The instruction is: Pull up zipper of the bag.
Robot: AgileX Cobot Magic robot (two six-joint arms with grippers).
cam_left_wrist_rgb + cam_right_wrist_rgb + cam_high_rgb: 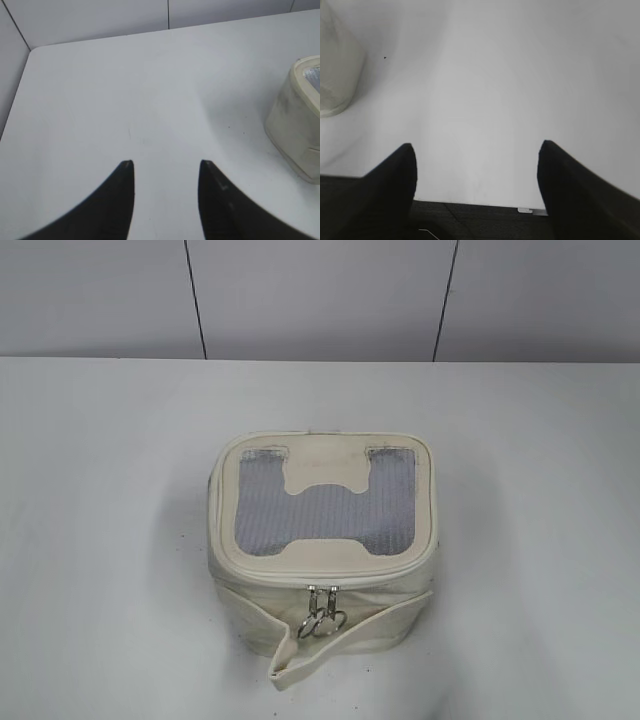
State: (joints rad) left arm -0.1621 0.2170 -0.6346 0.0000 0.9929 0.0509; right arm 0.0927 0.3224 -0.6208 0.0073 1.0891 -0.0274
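The cream-white boxy bag point(320, 595) stands on the white table in the exterior view, its lid with the grey mesh window and cream H-shaped patch facing up. The zipper point(400, 572) runs round the lid's rim; its two silver pulls with ring tabs point(322, 618) hang together at the front middle. A loose strap point(350, 640) crosses the bag's front. Neither gripper shows in the exterior view. My left gripper point(166, 162) is open and empty above bare table, with the bag point(295, 135) off to its right. My right gripper point(476, 145) is open and empty near the table's front edge; the bag point(337, 65) is at its far left.
The white table point(100, 540) spreads on all sides of the bag. A grey panelled wall point(320, 295) stands behind the table. In the right wrist view the table's front edge point(485, 204) lies between the fingers, with dark floor below.
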